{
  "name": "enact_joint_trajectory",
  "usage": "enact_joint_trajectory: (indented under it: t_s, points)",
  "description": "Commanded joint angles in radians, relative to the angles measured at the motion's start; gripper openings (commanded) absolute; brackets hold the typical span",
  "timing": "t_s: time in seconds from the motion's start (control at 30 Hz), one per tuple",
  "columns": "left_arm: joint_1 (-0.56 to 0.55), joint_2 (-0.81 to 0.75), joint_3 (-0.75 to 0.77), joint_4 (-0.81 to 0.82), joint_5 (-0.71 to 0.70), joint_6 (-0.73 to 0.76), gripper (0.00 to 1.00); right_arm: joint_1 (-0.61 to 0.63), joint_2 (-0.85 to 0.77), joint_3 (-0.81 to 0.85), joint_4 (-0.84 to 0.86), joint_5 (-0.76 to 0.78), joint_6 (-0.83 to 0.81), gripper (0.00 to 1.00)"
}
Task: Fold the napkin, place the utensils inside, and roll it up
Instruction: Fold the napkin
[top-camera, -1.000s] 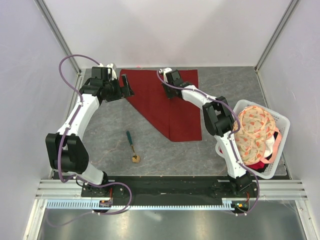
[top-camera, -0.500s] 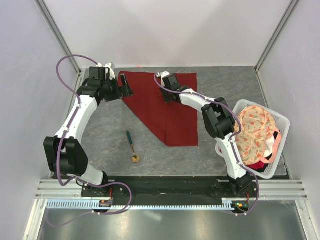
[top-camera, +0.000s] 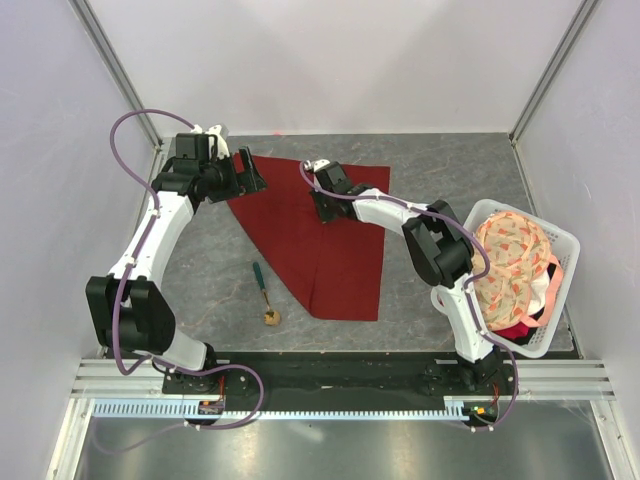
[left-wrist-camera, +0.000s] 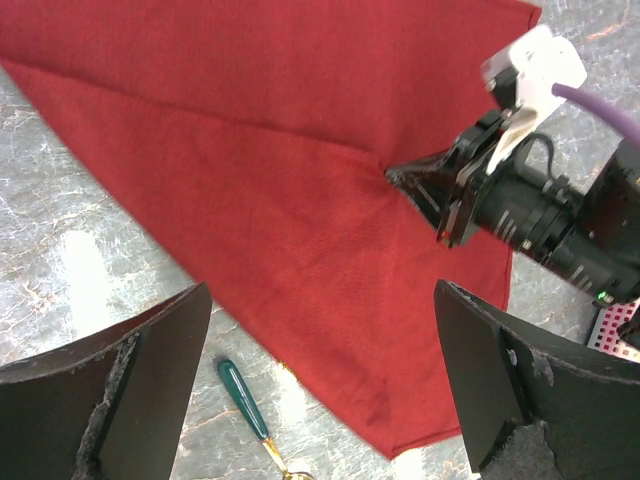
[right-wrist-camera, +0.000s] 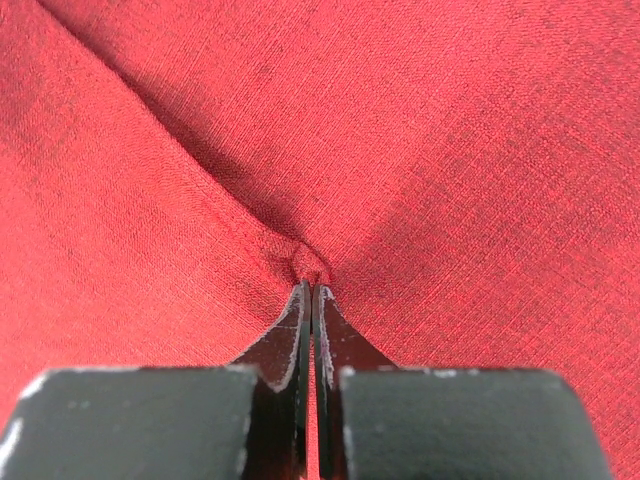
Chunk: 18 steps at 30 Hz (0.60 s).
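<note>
Overhead view of a grey marbled table with two white robot arms reaching away from the near edge.

At about 10 o'clock on the table, the left gripper sits by the far-left corner of the napkin. Its wrist camera shows the left gripper with both black fingers spread wide and nothing between them.

At 7 o'clock from the napkin, apart from it on bare table, lies the spoon. Its dark green handle points to 12 o'clock and its gold bowl to 6. In the left wrist view, only the spoon handle and a bit of gold show at the bottom edge.

The dark red napkin lies flat around the table's middle, broad at 12 o'clock and narrowing toward 6 o'clock. A crease runs across the napkin.

The right gripper rests on the cloth's upper middle. Close up, the right gripper has its fingers pressed together, pinching a small pucker of napkin.

At 3 o'clock stands a white basket holding a peach floral cloth.
</note>
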Motion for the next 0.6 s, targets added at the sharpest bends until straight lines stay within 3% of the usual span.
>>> enact_joint_trajectory:
  t_s: [0.0,0.2,0.57]
  points:
    - [0.006,-0.038,-0.004,0.035,0.033,0.018,1.0,0.024,-0.042,0.008,-0.138,-0.033,0.048,0.04]
    - [0.007,-0.04,-0.005,0.038,0.047,0.017,1.0,0.024,-0.097,0.074,-0.19,0.035,0.039,0.09]
    - [0.009,-0.04,-0.005,0.038,0.055,0.017,1.0,-0.006,-0.074,0.146,-0.195,0.124,0.022,0.07]
